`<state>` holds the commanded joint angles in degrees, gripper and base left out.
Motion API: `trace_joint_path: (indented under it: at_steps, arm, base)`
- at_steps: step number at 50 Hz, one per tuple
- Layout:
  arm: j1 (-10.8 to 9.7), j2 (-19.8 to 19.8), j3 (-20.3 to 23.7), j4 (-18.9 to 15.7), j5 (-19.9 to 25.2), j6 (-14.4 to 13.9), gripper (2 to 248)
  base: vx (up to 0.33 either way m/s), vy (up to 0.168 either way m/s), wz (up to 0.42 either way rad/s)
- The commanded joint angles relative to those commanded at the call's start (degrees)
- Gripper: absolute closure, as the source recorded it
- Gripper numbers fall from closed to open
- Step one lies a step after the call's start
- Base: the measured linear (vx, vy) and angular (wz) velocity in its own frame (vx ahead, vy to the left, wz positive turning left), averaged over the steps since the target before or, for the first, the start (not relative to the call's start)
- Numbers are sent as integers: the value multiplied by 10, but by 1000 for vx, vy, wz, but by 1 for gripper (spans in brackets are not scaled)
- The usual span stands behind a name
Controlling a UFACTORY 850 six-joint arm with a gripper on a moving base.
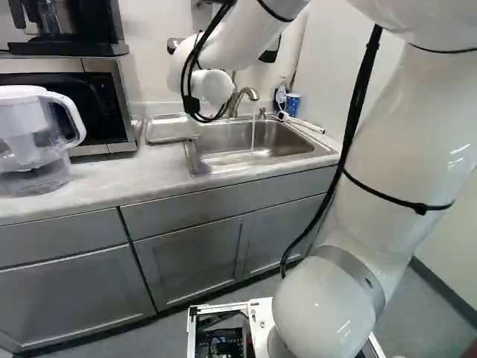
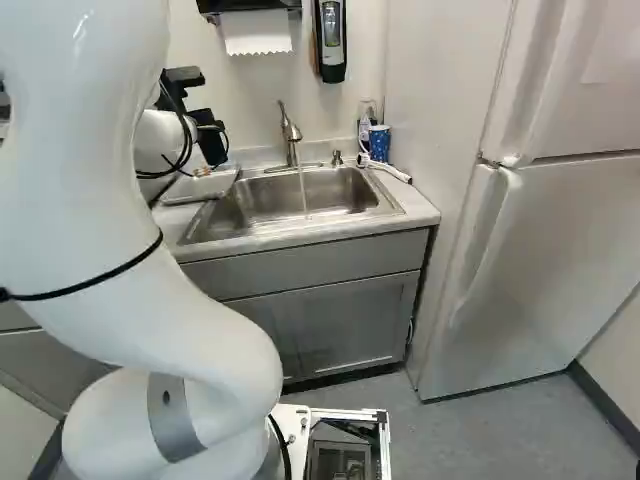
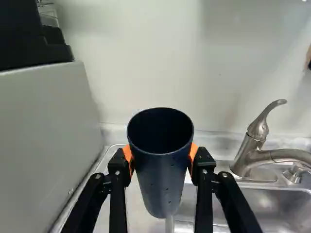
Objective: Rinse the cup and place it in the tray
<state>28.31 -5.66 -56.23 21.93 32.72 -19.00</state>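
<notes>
While the tray (image 1: pixel 168 131) lies left of the sink (image 2: pixel 270 196), the gripper (image 3: pixel 162 159), closed on the cup (image 3: pixel 163 182) from both sides, holds it mouth up, left of the tap (image 3: pixel 269 156), presumably for setting down.

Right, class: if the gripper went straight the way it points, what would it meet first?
Probably the wall behind the sink, the cup in the gripper leading; whether the backsplash comes sooner is unclear. The faucet stands to one side.
</notes>
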Motion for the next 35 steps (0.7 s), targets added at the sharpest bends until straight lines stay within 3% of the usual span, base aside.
trace_joint_path:
  at_steps: [35]
  arm:
    - [29, -66, -31, 42, 0, 0, 125]
  base:
    - [0, 0, 0]
